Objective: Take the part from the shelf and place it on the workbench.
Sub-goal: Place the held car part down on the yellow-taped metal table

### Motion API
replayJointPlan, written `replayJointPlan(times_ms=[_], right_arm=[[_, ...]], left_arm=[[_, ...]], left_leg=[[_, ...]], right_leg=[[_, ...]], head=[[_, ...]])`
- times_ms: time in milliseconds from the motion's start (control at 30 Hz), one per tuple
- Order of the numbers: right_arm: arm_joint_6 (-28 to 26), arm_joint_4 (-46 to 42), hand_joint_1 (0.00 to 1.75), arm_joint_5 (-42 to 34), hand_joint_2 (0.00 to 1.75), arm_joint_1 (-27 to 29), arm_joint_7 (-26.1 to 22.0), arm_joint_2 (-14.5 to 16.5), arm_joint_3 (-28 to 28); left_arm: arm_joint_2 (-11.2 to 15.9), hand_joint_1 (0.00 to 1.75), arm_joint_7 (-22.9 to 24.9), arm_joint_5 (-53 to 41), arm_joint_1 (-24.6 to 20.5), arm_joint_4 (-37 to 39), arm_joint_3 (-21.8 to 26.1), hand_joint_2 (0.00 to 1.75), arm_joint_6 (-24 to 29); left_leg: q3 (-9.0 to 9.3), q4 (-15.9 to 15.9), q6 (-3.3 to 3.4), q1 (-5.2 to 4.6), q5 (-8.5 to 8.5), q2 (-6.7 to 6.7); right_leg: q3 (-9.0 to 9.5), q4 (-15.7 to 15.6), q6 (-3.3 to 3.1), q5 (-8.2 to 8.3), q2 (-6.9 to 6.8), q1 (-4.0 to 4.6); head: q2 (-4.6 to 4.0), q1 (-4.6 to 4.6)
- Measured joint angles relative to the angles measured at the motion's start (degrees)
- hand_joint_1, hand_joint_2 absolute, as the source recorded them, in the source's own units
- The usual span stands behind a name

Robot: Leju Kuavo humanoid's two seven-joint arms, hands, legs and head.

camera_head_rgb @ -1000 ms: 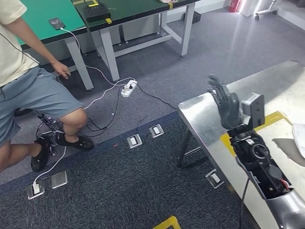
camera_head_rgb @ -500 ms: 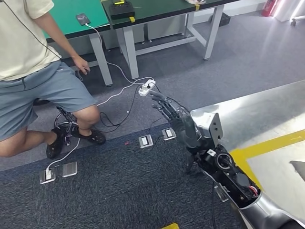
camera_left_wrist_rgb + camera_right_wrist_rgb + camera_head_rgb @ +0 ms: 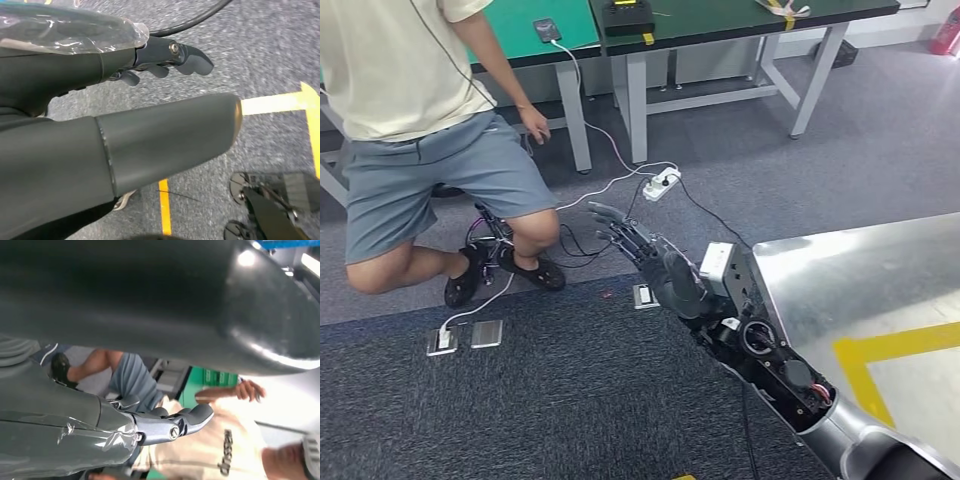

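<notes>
Looking over the scene, we see first the grey carpet floor (image 3: 546, 400), then the shiny metal workbench (image 3: 848, 270) at our right side with a yellow line (image 3: 893, 345) painted on it. A person (image 3: 433, 120) in a pale shirt and blue shorts is half crouching near the green-topped tables (image 3: 697, 20), and white cables run to a power strip (image 3: 661, 184) on the floor.

Our right hand (image 3: 644, 255) is stretched out over the floor, just beside the corner of the workbench; its fingers are spread and it holds nothing. Our left hand (image 3: 166, 55) hangs above the carpet, also with nothing in it, its fingers loosely extended.

We cannot find the part or the shelf, so we cannot say where the part is. We judge that nothing of the task is done yet: reaching the shelf, grasping the part and bringing it to the workbench are all left.
</notes>
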Motion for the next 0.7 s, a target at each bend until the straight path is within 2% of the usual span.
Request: replayJointPlan(times_ms=[67, 133, 167, 200, 233, 267, 300, 367, 400, 433, 500, 533, 567, 633, 667, 700], right_arm=[[0.0, 0.2, 0.0, 0.0, 0.0, -0.2, -0.1, 0.1, 0.2], [0.0, 0.4, 0.0, 0.0, 0.0, -0.3, -0.1, 0.1, 0.4], [0.0, 0.6, 0.0, 0.1, 0.0, -0.3, -0.1, 0.1, 0.5], [0.0, 0.8, 0.0, 0.2, 0.0, -0.3, -0.1, 0.1, 0.7], [0.0, 0.9, 0.0, 0.3, 0.0, -0.3, -0.1, 0.1, 0.8], [0.0, 1.0, 0.0, 0.5, 0.0, -0.3, 0.0, 0.1, 0.9], [0.0, 1.1, 0.0, 0.7, 0.0, -0.3, 0.0, 0.1, 0.9], [0.0, 1.3, 0.0, 1.0, 0.0, -0.3, 0.0, 0.1, 1.0], [-0.1, 1.4, 0.0, 1.4, 0.0, -0.3, 0.2, 0.1, 1.0], [-0.3, 1.5, 0.0, 2.0, 0.0, -0.3, 0.4, 0.1, 1.0], [-1.3, 1.7, 0.0, 3.9, 0.0, -0.3, 1.1, 0.1, 1.0], [-1.9, 1.8, 0.0, 4.8, 0.0, -0.2, 1.4, 0.1, 1.0], [-2.4, 2.0, 0.0, 5.6, 0.0, -0.1, 1.6, 0.1, 1.0], [-2.9, 2.3, 0.0, 6.4, 0.0, 0.3, 1.8, 0.1, 0.9], [-3.0, 2.5, 0.0, 6.6, 0.0, 0.6, 1.8, 0.1, 0.9], [-3.1, 2.7, 0.0, 6.7, 0.0, 1.0, 1.8, 0.1, 0.9]], left_arm=[[0.0, 0.0, 0.0, 0.0, 0.1, 0.0, 0.0, 0.0, 0.0], [-0.1, 0.0, 0.1, 0.0, 0.0, 0.0, 0.0, 0.0, 0.0], [-0.1, 0.0, 0.1, 0.1, -0.1, 0.0, 0.0, 0.0, 0.0], [-0.1, 0.0, 0.1, 0.1, -0.1, 0.0, 0.0, 0.0, 0.0], [-0.2, 0.0, 0.1, 0.1, -0.1, 0.0, 0.0, 0.0, 0.0], [-0.2, 0.0, 0.1, 0.1, 0.0, 0.0, 0.0, 0.0, 0.0], [-0.3, 0.0, 0.1, 0.1, 0.0, 0.0, 0.0, 0.0, 0.0], [-0.3, 0.0, 0.1, 0.1, 0.0, 0.0, 0.0, 0.0, 0.1], [-0.4, 0.0, 0.1, 0.2, 0.0, 0.0, 0.0, 0.0, 0.2], [-0.3, 0.0, 0.1, 0.2, 0.0, 0.0, 0.0, 0.0, 0.3], [-0.3, 0.0, 0.1, 0.4, 0.2, 0.0, 0.0, 0.0, 0.4], [-0.3, 0.0, 0.1, 0.5, 0.4, 0.0, 0.0, 0.0, 0.4], [-0.3, 0.0, 0.0, 0.5, 0.4, 0.0, 0.0, 0.0, 0.5], [-0.4, 0.0, 0.0, 0.5, 0.3, 0.0, 0.0, 0.0, 0.5], [-0.4, 0.0, 0.0, 0.5, 0.2, 0.0, 0.0, 0.0, 0.5], [-0.4, 0.0, 0.0, 0.5, 0.2, 0.0, 0.0, 0.0, 0.4]], left_leg=[[0.5, -0.8, 0.27, 0.51, 0.32, -1.0], [0.76, -1.1, 0.5, 0.77, 0.45, -2.06], [0.77, -1.1, 0.57, 0.77, 0.44, -2.66], [0.81, -1.1, 0.56, 0.8, 0.41, -3.37], [0.88, -1.0, 0.5, 0.85, 0.36, -4.12], [1.0, -0.9, 0.37, 0.93, 0.27, -4.91], [1.12, -0.7, 0.16, 1.05, 0.12, -5.71], [0.97, 0.0, -0.41, 1.16, -0.23, -7.12], [0.71, 0.2, -0.75, 1.2, -0.27, -7.72], [0.43, 0.3, -1.1, 1.26, -0.22, -8.25], [0.14, 0.1, -1.8, 1.45, 0.0, -8.93], [-0.07, 0.5, -2.09, 1.4, -0.28, -8.06], [-0.78, 2.0, -2.36, 1.31, -1.15, -6.6], [-4.13, 8.7, -2.83, 1.19, -4.48, -3.18], [-6.33, 12.9, -3.0, 1.26, -6.23, -2.45], [-8.09, 16.2, -3.09, 1.33, -7.25, -2.17]], right_leg=[[-0.77, 2.3, 0.52, -1.68, 2.09, -0.09], [-4.05, 9.2, 0.91, -5.2, 4.65, -0.29], [-6.07, 13.2, 1.06, -6.72, 5.06, -0.35], [-7.57, 15.8, 1.2, -7.29, 5.19, -0.42], [-8.1, 16.4, 1.31, -6.64, 5.22, -0.5], [-7.49, 14.5, 1.39, -4.83, 5.34, -0.63], [-5.94, 10.7, 1.46, -2.25, 5.81, -0.85], [-2.79, 3.3, 1.42, 1.0, 8.17, -1.31], [-2.0, 1.4, 1.25, 1.5, 9.13, -1.38], [-1.81, 0.9, 0.94, 1.25, 9.61, -1.3], [-1.73, 0.6, 0.12, 1.46, 8.71, -1.15], [-1.56, 0.4, -0.3, 1.58, 8.13, -1.2], [-1.4, 0.1, -0.68, 1.7, 7.48, -1.29], [-1.23, -0.1, -1.19, 1.71, 6.06, -1.24], [-1.25, -0.1, -1.33, 1.65, 5.33, -1.15], [-1.25, -0.1, -1.39, 1.58, 4.61, -1.06]], head=[[0.0, 0.22], [0.0, 0.73], [0.0, 0.97], [0.0, 1.15], [0.0, 1.28], [0.0, 1.44], [0.0, 1.61], [0.0, 1.83], [0.0, 1.84], [0.0, 1.81], [0.0, 1.7], [0.0, 1.56], [0.0, 1.18], [0.0, 0.41], [0.0, 0.13], [0.0, 0.09]])
